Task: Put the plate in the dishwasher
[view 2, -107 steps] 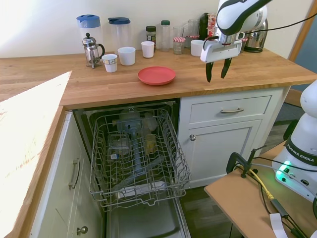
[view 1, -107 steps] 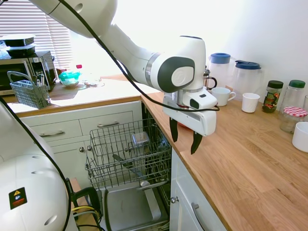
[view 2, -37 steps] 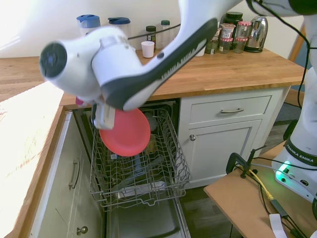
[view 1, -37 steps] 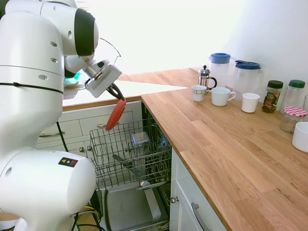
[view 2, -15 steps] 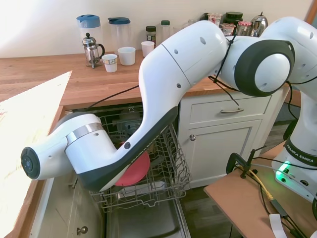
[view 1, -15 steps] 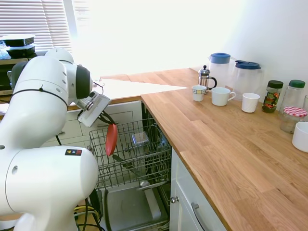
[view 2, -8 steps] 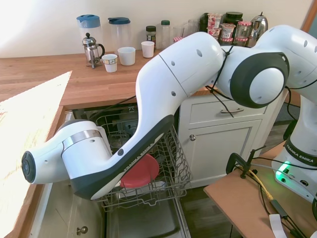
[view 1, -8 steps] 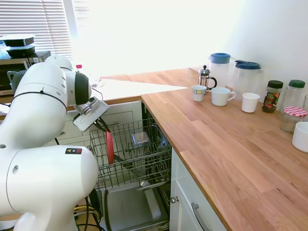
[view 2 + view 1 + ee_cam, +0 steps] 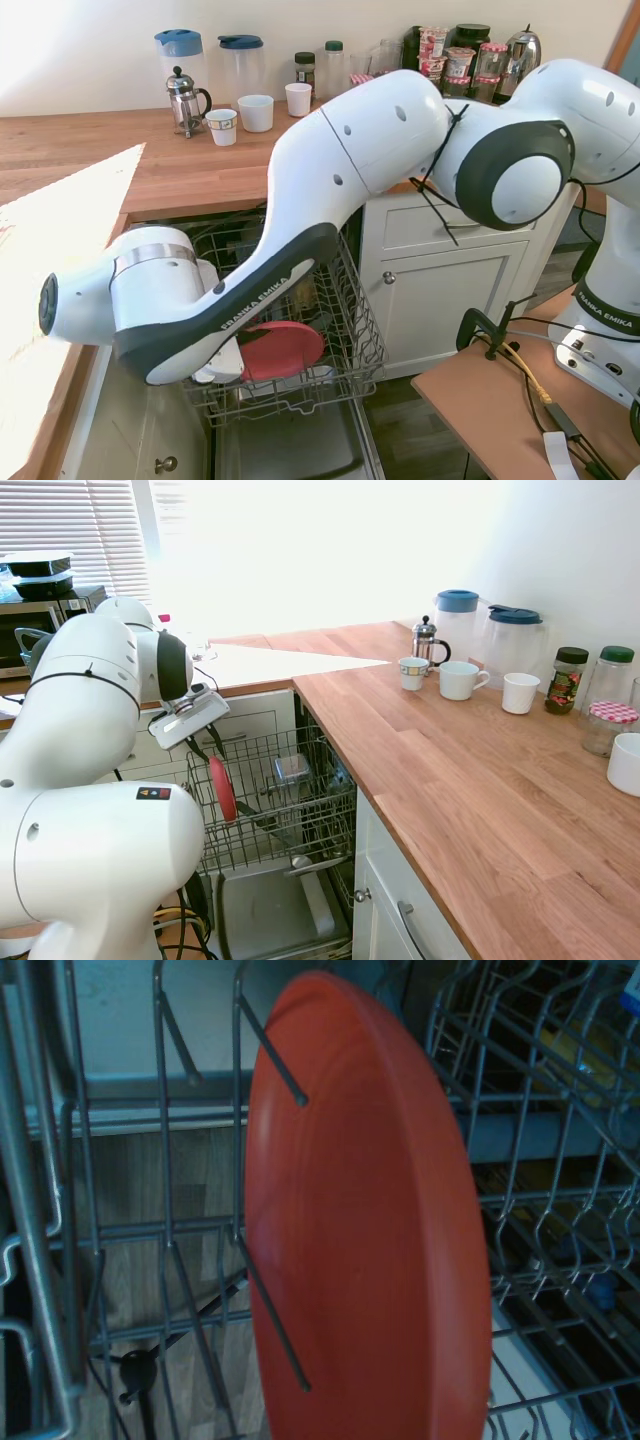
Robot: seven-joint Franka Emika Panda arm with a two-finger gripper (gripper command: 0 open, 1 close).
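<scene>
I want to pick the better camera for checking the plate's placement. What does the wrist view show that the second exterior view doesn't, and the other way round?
Only the wrist view shows grey wire tines crossing the face of the coral-red round plate, with wood floor visible through the rack.

Only the second exterior view shows the white arm above the rack, the wooden counter and the white cupboard door.

Both show the plate standing on edge inside the dishwasher's grey wire rack.

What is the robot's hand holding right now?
Cannot tell. The gripper is just above the top rim of the plate, which stands in the dishwasher rack.
</scene>
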